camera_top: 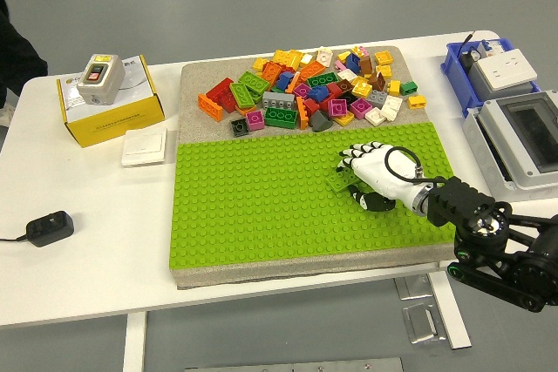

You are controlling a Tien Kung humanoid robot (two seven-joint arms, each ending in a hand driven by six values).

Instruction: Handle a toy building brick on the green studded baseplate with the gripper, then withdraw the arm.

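head view, white table (78,241) seen from the robot's side. green studded baseplate (253,198) lies on a grey felt-like mat (196,84), covering the mat's near half. loose pile of mixed-colour bricks (314,84) sits on the bare mat just beyond the baseplate's far edge; none of that pile is on the studs.

right arm (497,233) enters from the lower right corner, black links, reaching in over the baseplate's right part. right hand (375,172) is white with dark fingertips, palm down, low over the studs. fingers (353,156) are curled and point toward the left and the far side. a small green brick (342,180) lies at the fingertips, on the baseplate, same green as the plate so its outline is faint. hand touches or nearly touches it; cannot tell whether the fingers actually clamp it or only rest on it. thumb is visible at the hand's near side.

left arm does not show.

other items: yellow box (109,106) at the far left with a grey switch unit (98,77) on top; white square plate (145,146) just beside the box's near side; black power adapter (48,227) near the left edge, cable running off frame. blue bin (475,67) and grey enclosure (519,141) at the right edge. a dark sleeve (13,50) shows at the upper left corner.
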